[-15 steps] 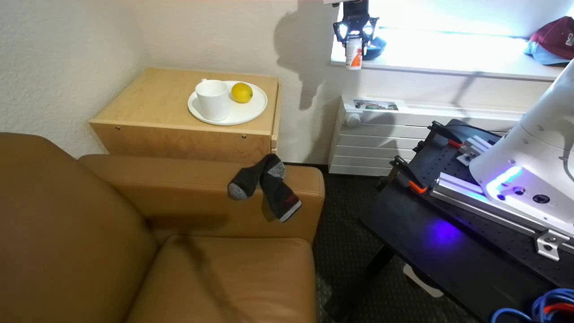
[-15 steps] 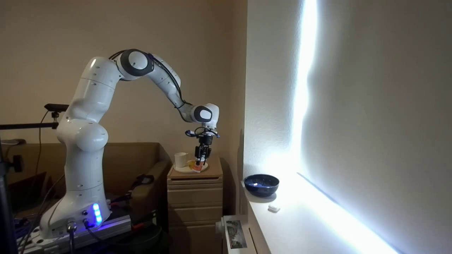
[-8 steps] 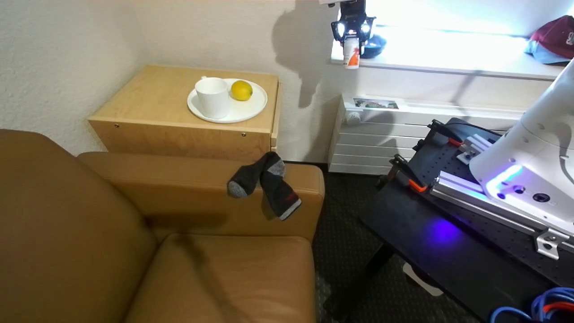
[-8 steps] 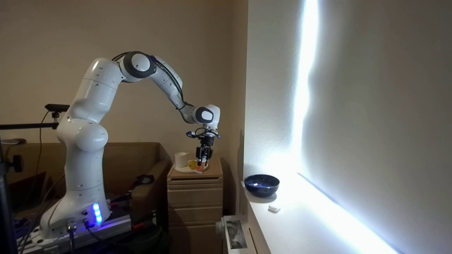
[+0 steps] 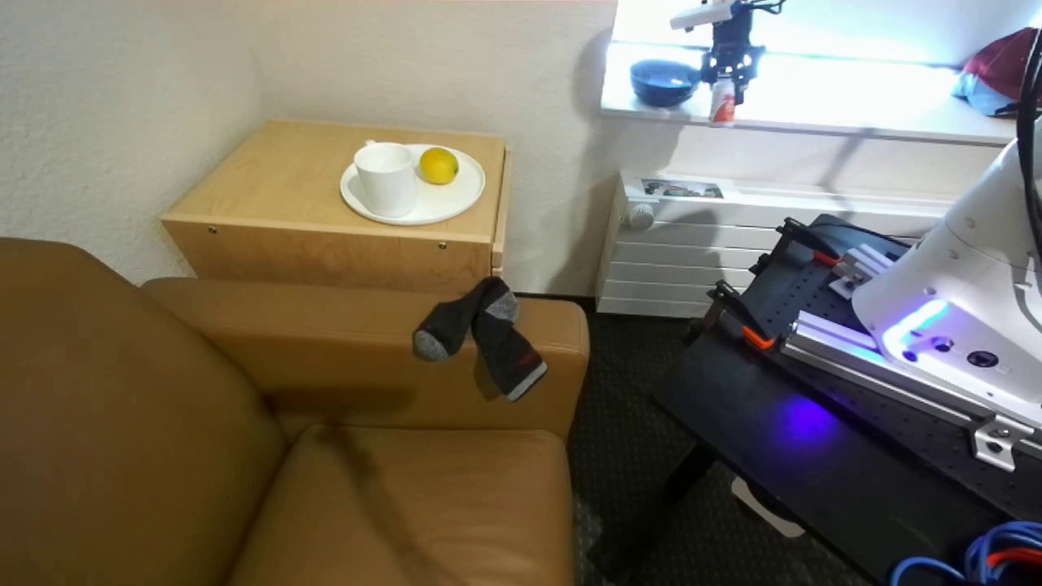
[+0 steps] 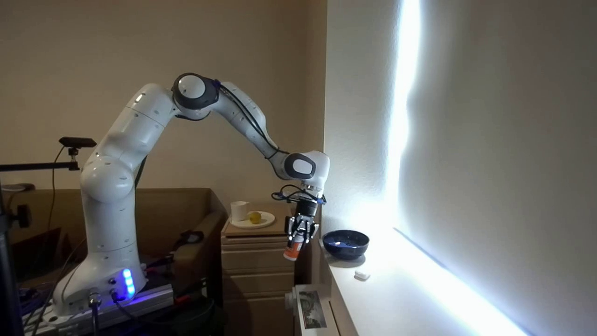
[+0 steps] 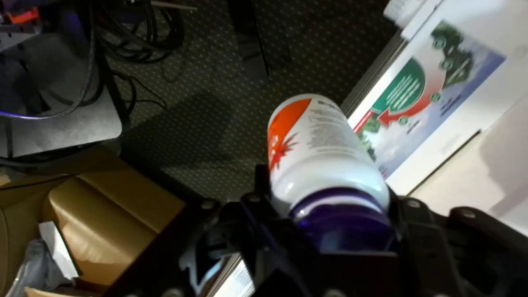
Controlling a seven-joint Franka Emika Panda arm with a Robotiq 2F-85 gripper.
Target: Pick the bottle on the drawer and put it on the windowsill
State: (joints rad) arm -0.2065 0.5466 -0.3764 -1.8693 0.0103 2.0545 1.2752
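**Hold Status and Visibility Limits**

1. EE state: the gripper (image 6: 298,240) was closed approx. to the width of the bottle (image 7: 326,142) and gripped it nr. the dark cap (image 7: 342,226). Exact contact could not be confirmed; in the wrist view the fingers (image 7: 420,235) showed black, blurred and partly cut off.
2. Bottle pos.: in the air, base down and tilted, near the windowsill (image 6: 396,298) but apart from it. Its print was too blurred to read (only the orange and white areas were distinct).
3. Windowsill: glare washed out the rear. The bowl (image 5: 665,83) stood at one end; a maroon hat (image 5: 1000,69) was cut off at the frame edge.
4. The drawer (image 5: 269,175): top bore a plate (image 5: 461,201) w/ mug (image 5: 387,182) and lemon (image 5: 440,166); lower part hidden behind the sofa (image 5: 456,496) in an ext. view.
5. The arm (image 5: 965,252): mostly out of frame in same view.
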